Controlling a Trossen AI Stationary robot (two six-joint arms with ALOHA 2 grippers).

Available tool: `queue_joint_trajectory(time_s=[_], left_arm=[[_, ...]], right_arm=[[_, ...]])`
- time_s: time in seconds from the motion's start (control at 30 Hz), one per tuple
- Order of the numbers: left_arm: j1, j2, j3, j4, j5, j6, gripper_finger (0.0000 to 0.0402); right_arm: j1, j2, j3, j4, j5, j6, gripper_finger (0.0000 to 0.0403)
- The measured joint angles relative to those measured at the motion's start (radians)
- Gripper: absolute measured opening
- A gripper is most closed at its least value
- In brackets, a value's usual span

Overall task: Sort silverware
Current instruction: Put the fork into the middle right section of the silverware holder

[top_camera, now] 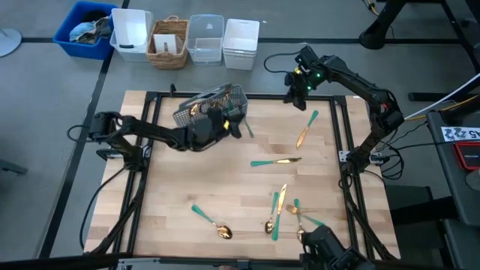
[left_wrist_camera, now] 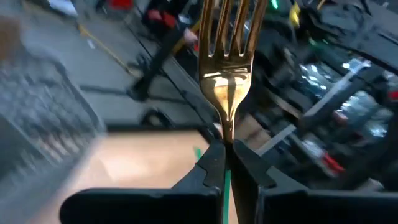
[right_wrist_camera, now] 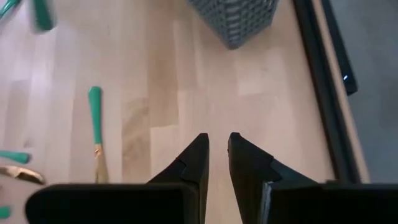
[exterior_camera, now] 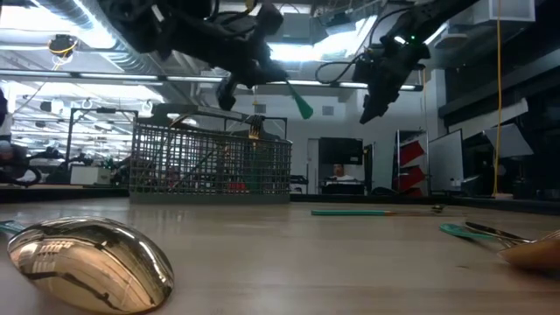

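While the left gripper (top_camera: 217,126) is clamped on a fork (left_wrist_camera: 226,68), the relation that governs the coming move is that of this fork to the grey mesh caddy (top_camera: 212,106) directly alongside it. In the left wrist view the fingers (left_wrist_camera: 211,165) are pinched on the fork at the neck just below the gold head, tines pointing away from the wrist and the teal handle running back between the fingers. In the low view the teal handle end slants down and to one side of the gripper, and the gripper hangs above the caddy's rim, so the fork's long axis is tilted rather than vertical. Judged from this, the deposit turns on bringing that axis upright, or at least within the caddy's mouth, before release; which compartment lies beneath cannot be told.

The caddy stands near the table's (top_camera: 225,187) far edge, left of centre, and already holds some pieces. The left arm is plainly the nearer one to it.

The right gripper (top_camera: 300,88) hangs over the far side of the table, a little right of centre. Its fingers (right_wrist_camera: 198,158) stand a little apart with nothing between them. A teal-handled piece (top_camera: 307,127) lies just toward the table's centre from it, long axis running roughly far-to-near; this arm is the nearer to that piece and to another (top_camera: 274,160) lying crosswise at mid-table.

Remaining silverware lies loose along the near edge: a spoon (top_camera: 212,223) near the middle, and a cluster (top_camera: 283,210) toward the near right corner.
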Motion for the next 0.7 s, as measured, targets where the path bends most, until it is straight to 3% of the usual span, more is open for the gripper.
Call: queue_joint_trajectory(time_s=[0.37, 0.7], left_arm=[[0.183, 0.000, 0.000, 0.058, 0.001, 0.233, 0.0002], [0.239, -0.049, 0.000, 0.071, 0.005, 0.410, 0.0002]], right_arm=[[0.001, -0.001, -0.137, 0.064, -0.019, 0.000, 0.0062], [0.001, -0.001, -0.346, 0.192, -0.019, 0.000, 0.0062]])
